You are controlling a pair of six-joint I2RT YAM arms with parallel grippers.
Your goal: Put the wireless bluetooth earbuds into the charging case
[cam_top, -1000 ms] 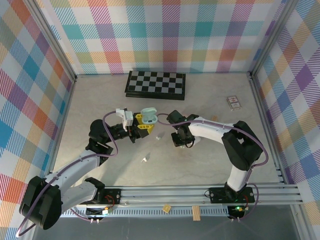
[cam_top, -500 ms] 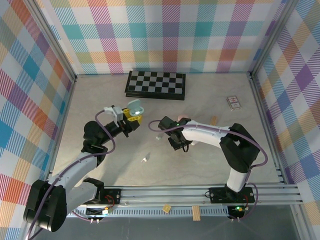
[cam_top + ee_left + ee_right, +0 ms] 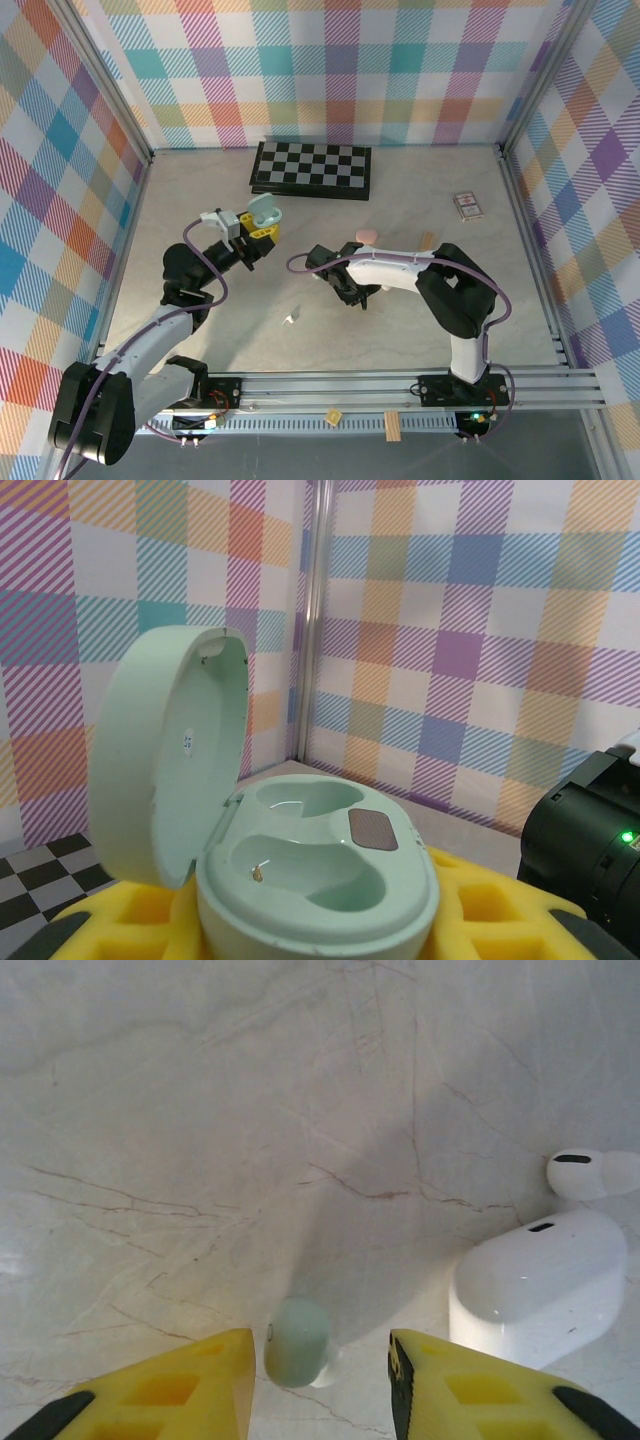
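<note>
My left gripper (image 3: 258, 228) is shut on a mint green charging case (image 3: 315, 880), held off the table left of centre. Its lid (image 3: 170, 755) stands open and both wells are empty. The yellow pads (image 3: 500, 930) press on the case's sides. My right gripper (image 3: 320, 1360) is low over the table and open. A mint green earbud (image 3: 298, 1343) lies between its yellow fingers, closer to the left one. A closed white case (image 3: 540, 1285) and a white earbud (image 3: 590, 1173) lie just right of that gripper. Another white earbud (image 3: 290, 318) lies nearer the front.
A pink case (image 3: 368, 235) and a small wooden block (image 3: 427, 240) lie behind the right arm. A chessboard (image 3: 311, 167) sits at the back wall, and a card pack (image 3: 467, 205) at the back right. Plaid walls close in three sides.
My left gripper has carried the mint case left and toward the back. My right gripper has turned and now straddles the mint earbud.
</note>
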